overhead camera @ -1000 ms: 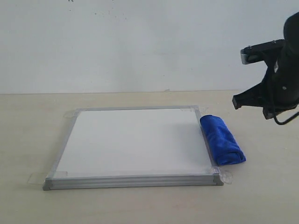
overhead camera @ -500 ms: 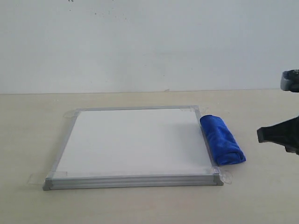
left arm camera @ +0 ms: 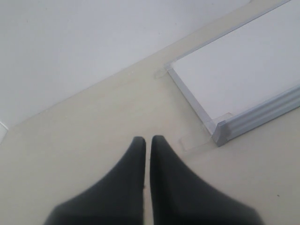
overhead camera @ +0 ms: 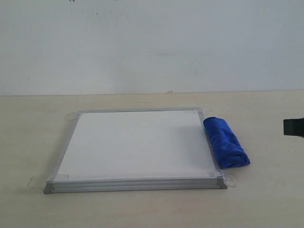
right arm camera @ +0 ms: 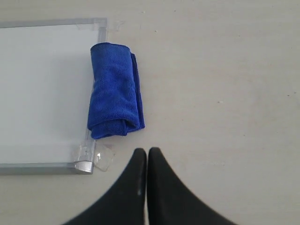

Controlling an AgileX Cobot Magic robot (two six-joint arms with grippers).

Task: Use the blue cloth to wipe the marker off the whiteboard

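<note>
Royal-blue plush is lying rolled on the desk (overhead camera: 266, 190): the blue cloth (overhead camera: 226, 142) is resting along the right-hand side of the whiteboard (overhead camera: 137, 145), touching its silver-grey frame, with nothing gripping it. The board's white face is showing no red marker line in any view. The exterior view is taking in the whole surface and it is reading as clean, though a very faint trace would be too small to tell. Judging from that, the wiping itself is looking finished. With the cloth sitting off the board, little or nothing is appearing left beyond getting the arms clear.

The right gripper (right arm camera: 147, 152) is hanging over bare desk just beside one end of the cloth and a clear tape tab (right arm camera: 104, 157), its jaws pressed together and holding nothing. The left gripper (left arm camera: 147, 139) is likewise clenched and empty, hovering above the desk near a taped corner of the board. In the exterior view only a dark sliver of the right arm (overhead camera: 294, 127) is poking in at the edge, well apart from the cloth.
</note>
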